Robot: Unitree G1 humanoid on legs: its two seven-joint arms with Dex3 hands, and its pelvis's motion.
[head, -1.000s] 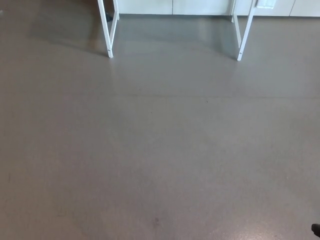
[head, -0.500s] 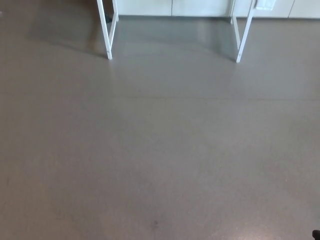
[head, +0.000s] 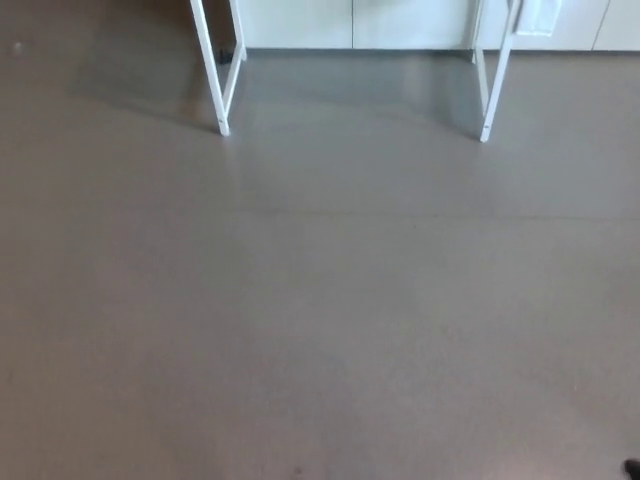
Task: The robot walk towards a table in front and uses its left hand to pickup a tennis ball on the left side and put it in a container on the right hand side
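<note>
Left hand not in view, right hand just a dark tip at the bottom right corner; cannot tell whether open, closed or holding anything. Shows only grey floor (head: 320, 300) short of the table (head: 497, 80), of which just the white legs (head: 211, 70) appear, with pale cabinets (head: 400, 20) behind the table. Cannot see ball or container; presumably up on top of the table, above the legs and out of frame. Judged from this: at the approach stage, table not yet reached. Left to do: closing on the table, grasping the ball, carrying it across, dropping it in the container.
</note>
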